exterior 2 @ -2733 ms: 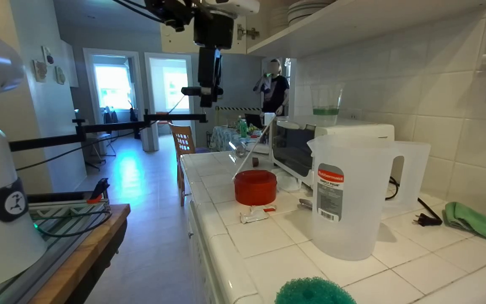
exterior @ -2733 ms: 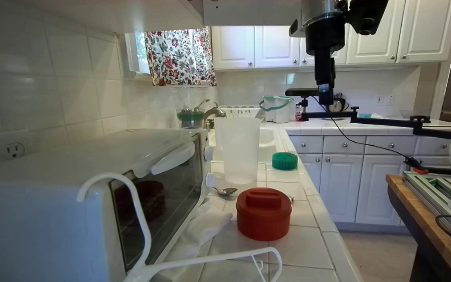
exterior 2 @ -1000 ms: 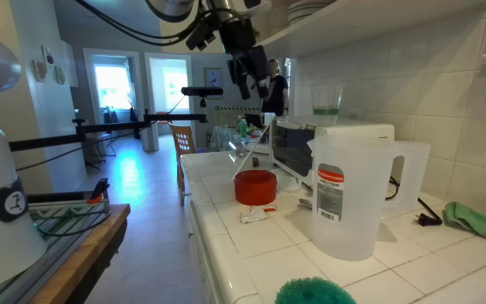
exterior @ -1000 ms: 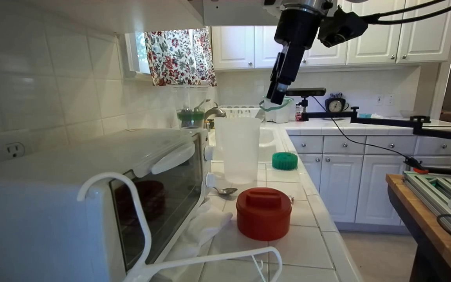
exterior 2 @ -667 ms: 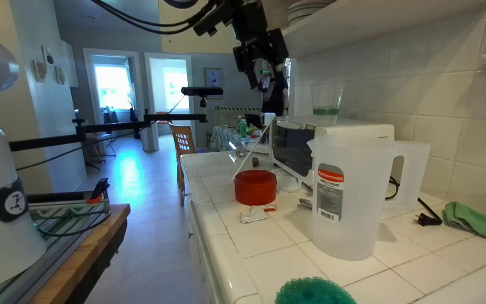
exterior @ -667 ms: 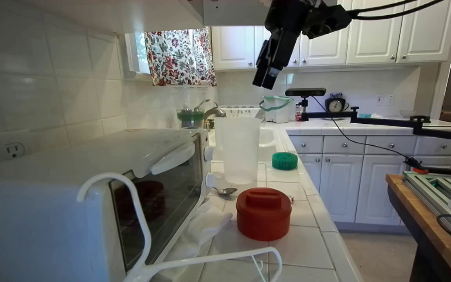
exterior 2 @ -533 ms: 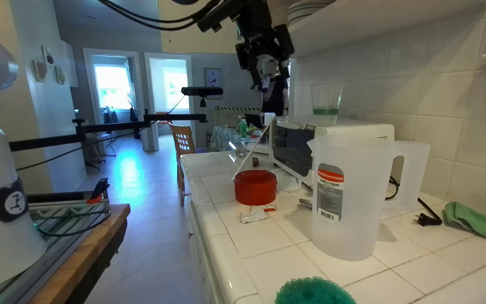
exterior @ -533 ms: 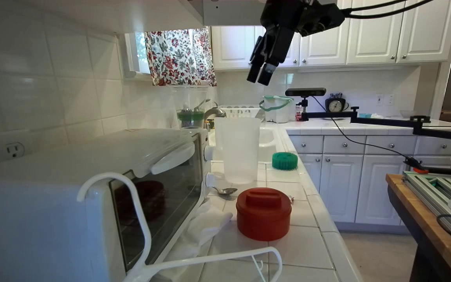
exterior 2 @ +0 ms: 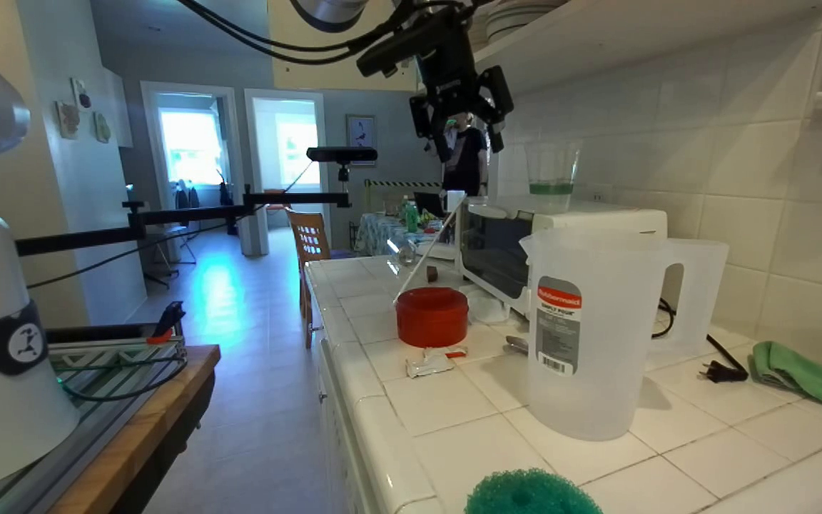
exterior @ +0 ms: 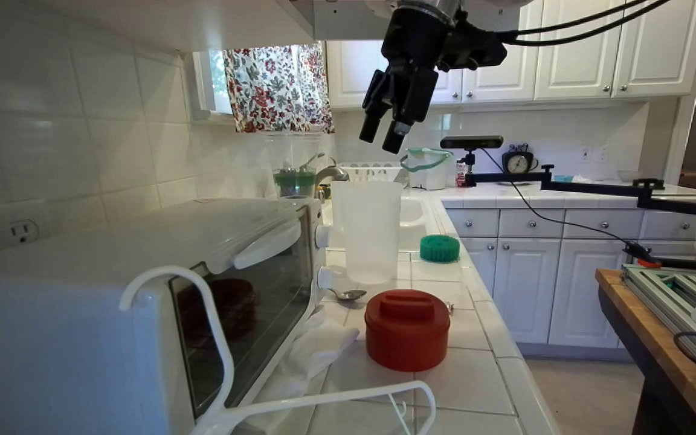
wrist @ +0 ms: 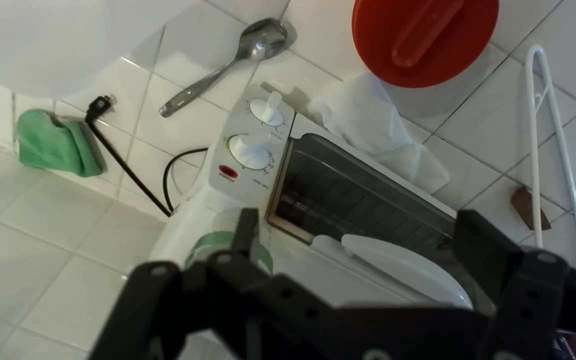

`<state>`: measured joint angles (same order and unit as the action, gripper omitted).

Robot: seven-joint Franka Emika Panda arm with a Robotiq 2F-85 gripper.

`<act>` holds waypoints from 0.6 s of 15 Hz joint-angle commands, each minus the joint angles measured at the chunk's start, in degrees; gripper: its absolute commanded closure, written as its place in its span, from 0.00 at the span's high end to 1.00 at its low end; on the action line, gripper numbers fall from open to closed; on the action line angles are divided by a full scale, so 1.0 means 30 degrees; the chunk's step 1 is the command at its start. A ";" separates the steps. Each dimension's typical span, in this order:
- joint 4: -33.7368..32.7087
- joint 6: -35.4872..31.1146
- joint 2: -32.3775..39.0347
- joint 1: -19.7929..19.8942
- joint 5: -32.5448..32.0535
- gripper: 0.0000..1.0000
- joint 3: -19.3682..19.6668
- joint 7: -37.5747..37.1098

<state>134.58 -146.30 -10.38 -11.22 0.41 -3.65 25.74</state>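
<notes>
Toaster oven [wrist: 353, 195] on the tiled counter [exterior 2: 468, 435], with the gripper [exterior 2: 471, 145] tilted down toward it from above, well apart, spread wide and holding nothing. Past its knobs [wrist: 251, 151] stands a frosted pitcher [exterior 2: 589, 400]; tall and apparently light, it could topple under a low sideways swing. The red lidded container [exterior: 407, 341] sits in front of the oven; a knock might slide it toward the counter's edge. A clear, green-bottomed cup [exterior 2: 551, 188] stands on the oven's top — how near the gripper is to it, I can't fairly judge — and a careless descent would probably tip it. A spoon [wrist: 263, 40] lies near the knobs, liable to skid if clipped.
</notes>
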 commanded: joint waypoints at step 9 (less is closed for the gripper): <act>-0.0119 -0.0385 0.0137 -0.0251 0.0436 1.00 0.0316 0.4056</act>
<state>134.57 -146.37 -10.57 -11.31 1.10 -3.53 31.59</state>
